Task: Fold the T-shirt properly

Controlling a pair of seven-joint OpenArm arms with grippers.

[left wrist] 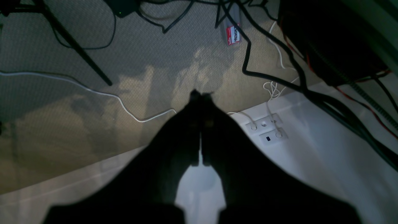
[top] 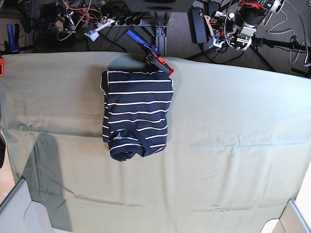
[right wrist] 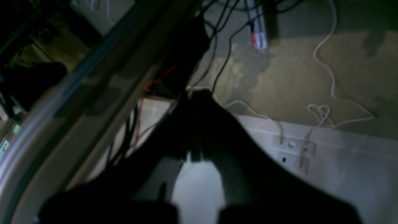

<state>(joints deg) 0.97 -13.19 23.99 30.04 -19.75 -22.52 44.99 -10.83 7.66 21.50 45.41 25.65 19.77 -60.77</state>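
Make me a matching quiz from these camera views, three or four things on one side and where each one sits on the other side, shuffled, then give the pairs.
Things:
1. T-shirt
2. olive-green cloth
3. left claw
4. red and blue clamp

Places or states:
A. shut, pointing at the carpeted floor
B. at the table's far edge, beside the shirt's corner
C. folded, lying on the cloth
D. spread across the table

Pairs: 1-C, 2-D, 3-A, 4-B

**Dark wrist views, arms at top of base view**

Left gripper (left wrist: pixel 201 93) is a black silhouette, detail lost, its base cut by the bottom edge. Right gripper (right wrist: pixel 199 93) is blurred and dark, fingertips indistinct. Both arms show at top of base view; olive cloth (top: pixel 233 145) is cut off at the edges.
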